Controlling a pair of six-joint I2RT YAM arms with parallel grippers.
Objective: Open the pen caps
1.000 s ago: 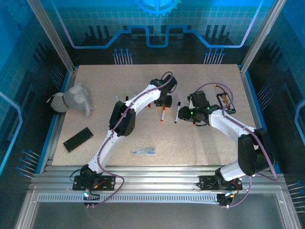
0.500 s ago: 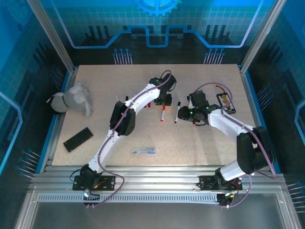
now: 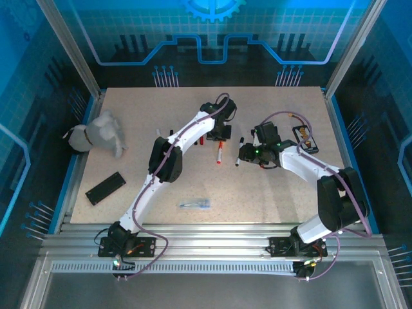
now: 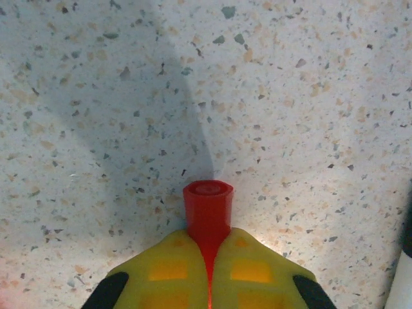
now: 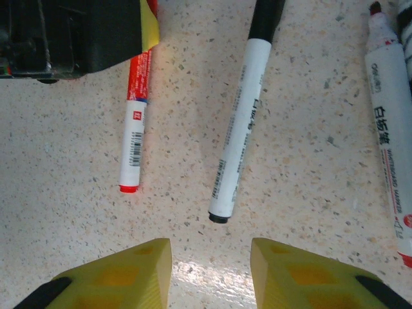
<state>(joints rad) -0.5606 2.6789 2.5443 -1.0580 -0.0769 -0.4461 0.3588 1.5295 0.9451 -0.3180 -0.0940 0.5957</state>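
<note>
Speckled stone-look tabletop (image 4: 96,96), matte. Left gripper (image 4: 208,248) has yellow plastic jaws clamped on a smooth red cylindrical pen cap (image 4: 208,206) (its flat round end pokes past the tips). The cap's red pen (image 5: 134,138), white barrel with a barcode, lies on the tabletop. Right gripper (image 5: 211,257) has its jaws apart, holding nothing, just short of a slim black-capped pen (image 5: 239,129). A thicker white marker (image 5: 389,129) with printed lettering lies at the right.

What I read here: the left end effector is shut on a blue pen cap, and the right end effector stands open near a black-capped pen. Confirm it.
Wrong colour: the left wrist view shows the left end effector shut on a red pen cap, not a blue one. The right end effector does stand open near the black-capped pen.
</note>
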